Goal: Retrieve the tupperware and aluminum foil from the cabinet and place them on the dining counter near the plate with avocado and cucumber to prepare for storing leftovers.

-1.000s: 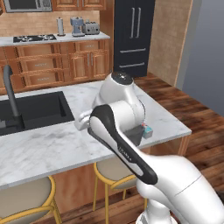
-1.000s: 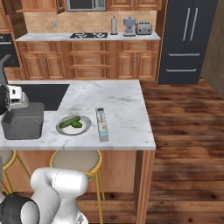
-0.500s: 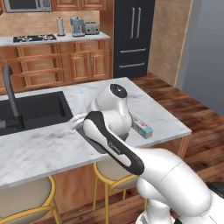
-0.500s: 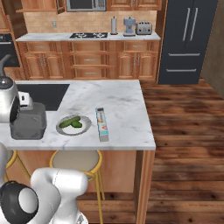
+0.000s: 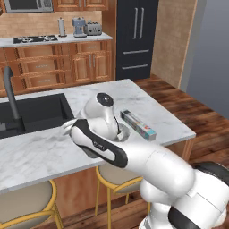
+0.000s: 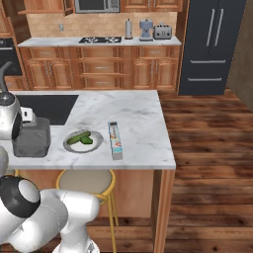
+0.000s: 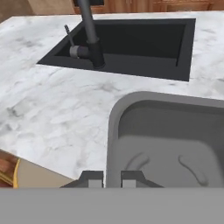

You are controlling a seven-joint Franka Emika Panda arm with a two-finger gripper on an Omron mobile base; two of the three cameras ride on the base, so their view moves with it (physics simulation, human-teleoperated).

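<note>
In the hand view the claw [image 7: 112,178] has its two dark finger tips drawn close together, one on each side of the near wall of the tupperware [image 7: 168,144], pinching its rim. The tub's open, dark grey inside spreads up and to the right from the tips, so the tub sits directly in front of the claw.

From the right base view the tupperware [image 6: 32,140] is upright on the marble table [image 6: 136,111], at its front-left part, with the white hand joined to it from the left. Whether its base rests on the marble or hangs just above it cannot be told. Just to its right lies the plate [image 6: 83,141], carrying dark green pieces. Right of the plate, apart from it, the aluminum foil [image 6: 115,140] carton lies flat, its long side running from the front edge toward the back.

In the left base view the foil carton [image 5: 138,125] lies near the table's right end, in full view, clear of the arm.

The table holds a dark inset sink [image 7: 131,43] with a black faucet [image 7: 89,35], beyond the tub. Yellow-framed stools [image 6: 88,182] stand under the front edge. Behind are wooden base cabinets, a stove top [image 6: 100,39], a microwave [image 6: 96,5], a black fridge [image 6: 210,44] and a dark plank floor [image 6: 210,148].
</note>
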